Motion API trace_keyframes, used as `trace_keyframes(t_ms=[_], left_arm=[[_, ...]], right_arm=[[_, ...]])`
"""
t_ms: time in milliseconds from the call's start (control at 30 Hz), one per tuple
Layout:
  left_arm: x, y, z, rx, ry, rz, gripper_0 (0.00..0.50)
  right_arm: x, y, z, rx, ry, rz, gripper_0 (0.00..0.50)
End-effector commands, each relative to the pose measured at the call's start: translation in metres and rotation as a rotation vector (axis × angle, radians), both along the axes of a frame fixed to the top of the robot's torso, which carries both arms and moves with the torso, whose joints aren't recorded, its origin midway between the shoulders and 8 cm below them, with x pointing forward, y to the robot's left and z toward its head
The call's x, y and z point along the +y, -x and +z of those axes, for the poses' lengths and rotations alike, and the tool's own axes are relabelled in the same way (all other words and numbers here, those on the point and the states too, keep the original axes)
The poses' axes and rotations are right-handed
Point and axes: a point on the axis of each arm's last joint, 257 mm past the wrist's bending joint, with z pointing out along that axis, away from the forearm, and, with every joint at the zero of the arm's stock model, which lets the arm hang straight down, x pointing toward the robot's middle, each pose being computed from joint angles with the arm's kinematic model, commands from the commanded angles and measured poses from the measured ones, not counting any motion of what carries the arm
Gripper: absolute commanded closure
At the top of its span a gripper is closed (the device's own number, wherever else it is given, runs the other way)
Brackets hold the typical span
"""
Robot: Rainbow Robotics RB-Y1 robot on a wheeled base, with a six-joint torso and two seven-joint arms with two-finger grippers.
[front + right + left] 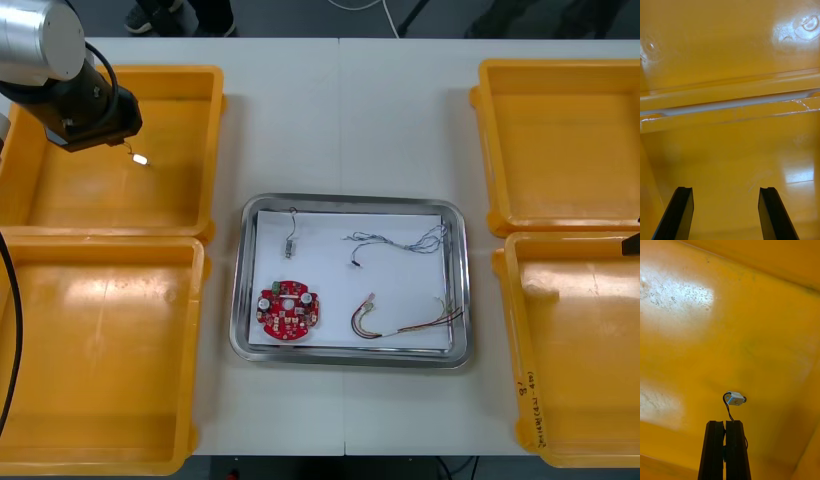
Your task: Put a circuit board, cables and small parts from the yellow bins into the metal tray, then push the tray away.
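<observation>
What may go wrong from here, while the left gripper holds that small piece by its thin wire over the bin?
1. The left gripper pinches only the thin black cable. Its plug hangs free, so it may slip back into the yellow bin.
2. The dangling plug may catch on the bin's wall or the tray rim.
3. The tray already holds a circuit board and other cables; they may tangle.
The right gripper is open over the right bins.

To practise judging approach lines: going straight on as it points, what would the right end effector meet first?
The right end effector, open, would likely meet the floor of the yellow bin beneath it; depth is unclear, so perhaps its far wall.
</observation>
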Motion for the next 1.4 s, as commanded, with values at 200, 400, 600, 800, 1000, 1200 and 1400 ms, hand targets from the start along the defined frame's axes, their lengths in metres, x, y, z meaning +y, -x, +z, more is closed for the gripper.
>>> trace_keyframes(t_ms=[200, 400, 600, 800, 1000, 1200, 1400], left_arm=[[0.032, -0.003, -0.010, -0.009, 0.016, 0.100, 0.479], [0.031, -0.003, -0.012, -0.004, 0.018, 0.100, 0.000], [0.028, -0.007, -0.002, -0.032, 0.011, 0.080, 0.000], [0.024, -0.016, 0.004, -0.070, -0.009, 0.031, 0.000], [0.010, -0.019, 0.004, -0.068, -0.034, -0.066, 0.000], [-0.005, -0.022, 0.011, -0.072, -0.068, -0.206, 0.000], [-0.006, -0.020, 0.002, -0.053, -0.063, -0.209, 0.000]], right_arm=[[-0.006, 0.005, 0.005, 0.001, -0.016, -0.041, 0.000], [-0.006, 0.005, 0.005, 0.003, -0.017, -0.040, 0.000], [-0.006, 0.005, 0.005, 0.002, -0.017, -0.040, 0.000], [-0.006, 0.005, 0.005, 0.003, -0.017, -0.040, 0.000], [-0.006, 0.005, 0.005, 0.003, -0.017, -0.038, 0.000], [-0.006, 0.005, 0.005, 0.003, -0.018, -0.039, 0.000], [-0.005, 0.005, 0.005, 0.002, -0.018, -0.039, 0.000]])
